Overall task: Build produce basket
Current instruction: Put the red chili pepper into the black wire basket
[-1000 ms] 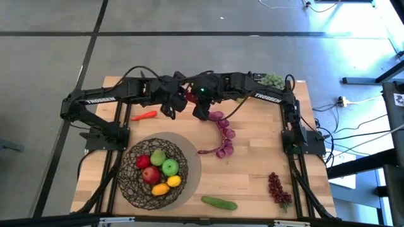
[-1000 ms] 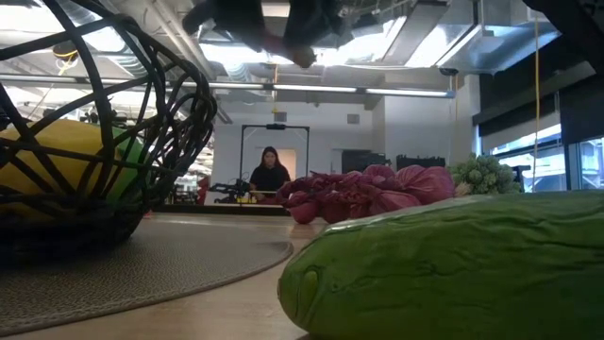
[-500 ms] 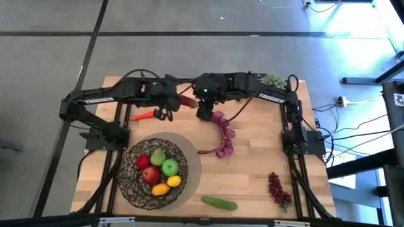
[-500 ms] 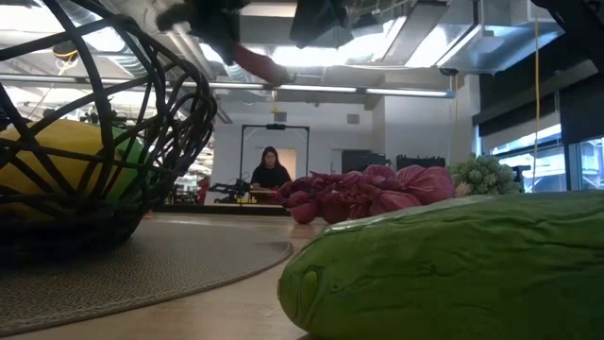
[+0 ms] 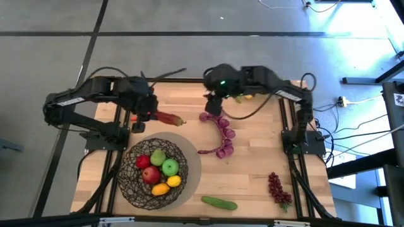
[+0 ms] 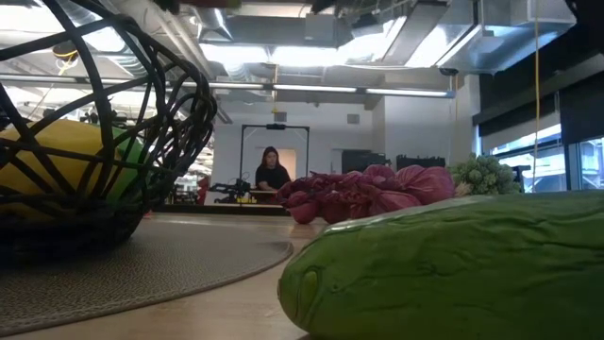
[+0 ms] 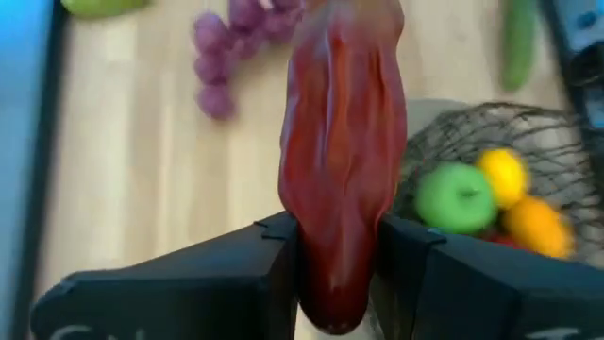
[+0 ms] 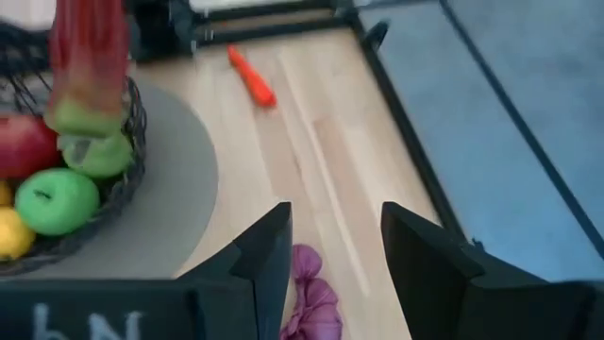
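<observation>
- The basket point(image 5: 153, 170), set on a grey mat point(image 5: 192, 165) on the wooden surface point(image 5: 252, 164), is filled with apples and yellow fruit.
- A purple grape bunch point(image 5: 221, 133) is laid beside it.
- The right claw point(image 5: 213, 104) is held apart and empty above the grapes.
- A red chili point(image 5: 166, 118) is clamped in the left claw point(image 5: 146, 114) above the basket's far edge.

Both arms are built of dark, near-black links with boxy joints and black tubular frames at their bases. Thin black cables loop along the links. A small green light glows on the right arm's wrist housing. Each end effector, left point(image 7: 335, 274) and right point(image 8: 335, 255), carries two flat, angular, matte black fingers.
</observation>
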You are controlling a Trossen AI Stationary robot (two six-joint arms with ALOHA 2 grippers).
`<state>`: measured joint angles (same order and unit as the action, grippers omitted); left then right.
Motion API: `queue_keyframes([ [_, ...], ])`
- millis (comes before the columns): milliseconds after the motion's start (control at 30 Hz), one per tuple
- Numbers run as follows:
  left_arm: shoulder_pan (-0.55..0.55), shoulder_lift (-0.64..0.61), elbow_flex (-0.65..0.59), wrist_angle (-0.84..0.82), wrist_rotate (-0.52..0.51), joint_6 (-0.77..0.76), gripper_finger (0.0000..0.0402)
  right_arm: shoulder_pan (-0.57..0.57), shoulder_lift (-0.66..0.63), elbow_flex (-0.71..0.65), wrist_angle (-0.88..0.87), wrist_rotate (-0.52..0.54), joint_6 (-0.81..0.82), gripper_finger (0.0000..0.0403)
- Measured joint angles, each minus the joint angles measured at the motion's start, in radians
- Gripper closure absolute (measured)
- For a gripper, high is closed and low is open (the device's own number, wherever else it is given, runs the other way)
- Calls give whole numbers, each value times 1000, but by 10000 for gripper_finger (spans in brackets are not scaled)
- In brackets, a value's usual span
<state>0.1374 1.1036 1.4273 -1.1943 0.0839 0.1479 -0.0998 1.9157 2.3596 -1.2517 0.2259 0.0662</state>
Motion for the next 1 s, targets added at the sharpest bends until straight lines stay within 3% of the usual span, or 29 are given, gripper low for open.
queue_keyframes([
  [200, -72, -59, -3, -108, 33, -174, 332, 3, -20, -5, 0, 0, 0, 244],
  [433, -174, -88, -12, -150, 144, -346, 332, 14, -47, -5, 0, 0, -16, 244],
  [633, -256, -148, -144, -116, 173, -489, 332, 38, -58, -4, 1, -2, -15, 244],
  [1000, -352, -290, -495, 304, 218, -628, 332, 82, -62, -4, 8, -2, 36, 244],
])
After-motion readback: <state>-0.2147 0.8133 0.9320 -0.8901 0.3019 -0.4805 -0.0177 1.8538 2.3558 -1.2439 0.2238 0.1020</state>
